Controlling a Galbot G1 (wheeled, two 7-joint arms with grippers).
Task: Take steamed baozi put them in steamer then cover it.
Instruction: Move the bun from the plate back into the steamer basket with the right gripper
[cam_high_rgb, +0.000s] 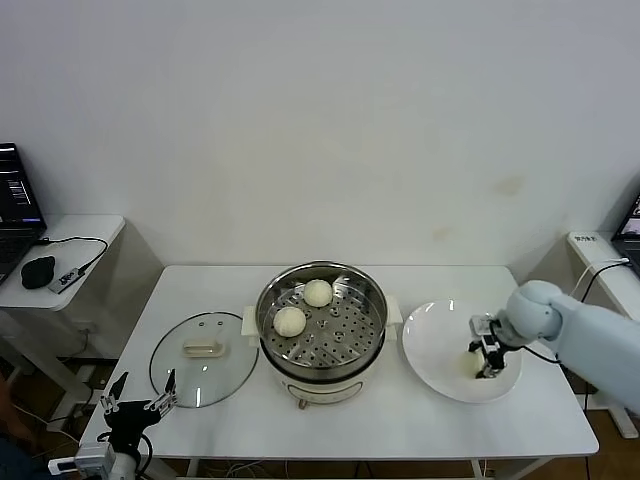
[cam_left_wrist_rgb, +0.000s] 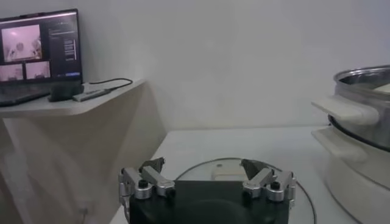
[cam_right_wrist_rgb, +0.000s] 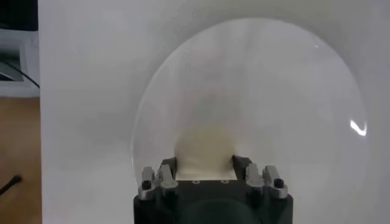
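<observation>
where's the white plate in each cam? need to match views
Head view: white plate right of the steamer, right gripper on it.
Left wrist view: not in it.
Right wrist view: plate in the middle and right of the frame.
Shared landmark: the bun between the right gripper's fingers.

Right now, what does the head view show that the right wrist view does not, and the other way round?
Only the head view shows the round stainless-steel steamer with two cream-white buns on its perforated tray, the clear glass lid lying on the white table to the steamer's left, and the open left gripper near that lid. Only the right wrist view shows both fingers closed against the sides of a cream-white bun. Both show the flat white round plate, the right gripper and the bun it grips.
</observation>
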